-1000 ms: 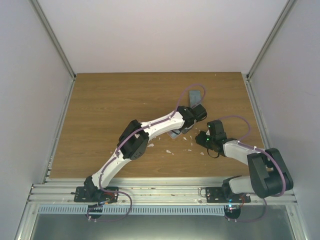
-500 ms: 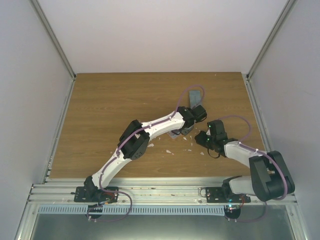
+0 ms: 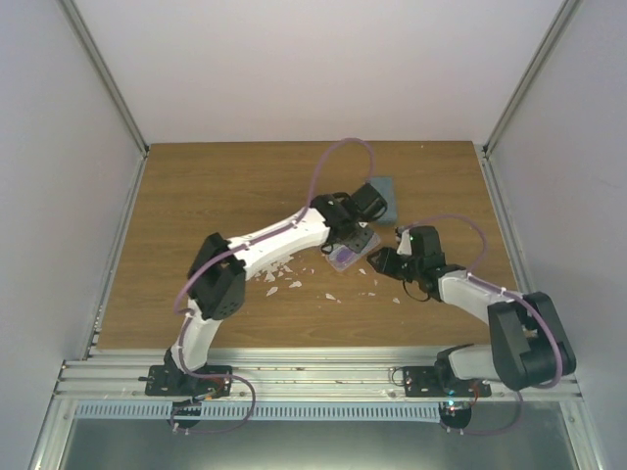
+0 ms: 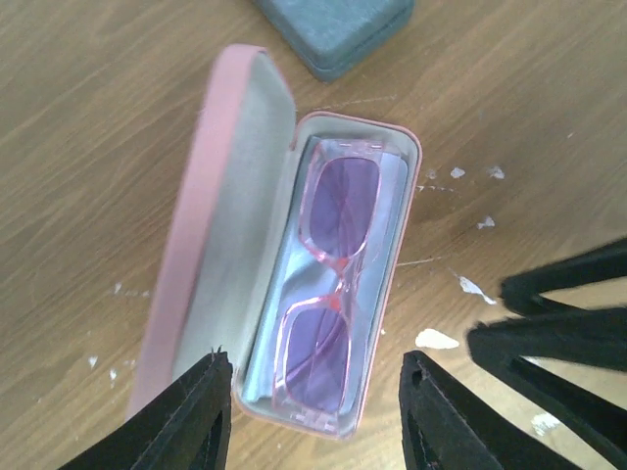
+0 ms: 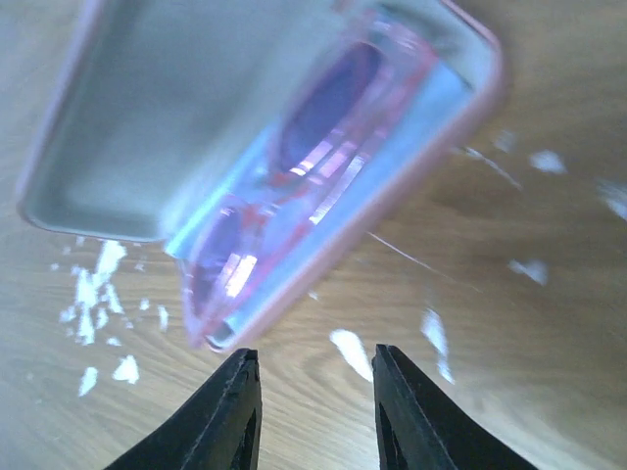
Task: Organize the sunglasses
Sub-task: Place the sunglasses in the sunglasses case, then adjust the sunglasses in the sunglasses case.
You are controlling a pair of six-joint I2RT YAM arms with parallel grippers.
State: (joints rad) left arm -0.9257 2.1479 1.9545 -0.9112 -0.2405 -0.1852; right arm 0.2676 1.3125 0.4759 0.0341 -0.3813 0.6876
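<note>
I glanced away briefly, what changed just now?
The left arm rose, uncovering the open pink case holding the pink sunglasses; the left gripper hangs open above it. The right gripper edged left towards it. The blue-grey case stayed put.

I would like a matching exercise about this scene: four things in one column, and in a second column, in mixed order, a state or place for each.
Things
1. pink sunglasses
2. pink case
3. blue-grey case
4. left gripper

States or places
A. lid shut
B. jaws apart, gripping nothing
C. lid swung open
D. lying inside a case

Pairs: 1-D, 2-C, 3-A, 4-B
</note>
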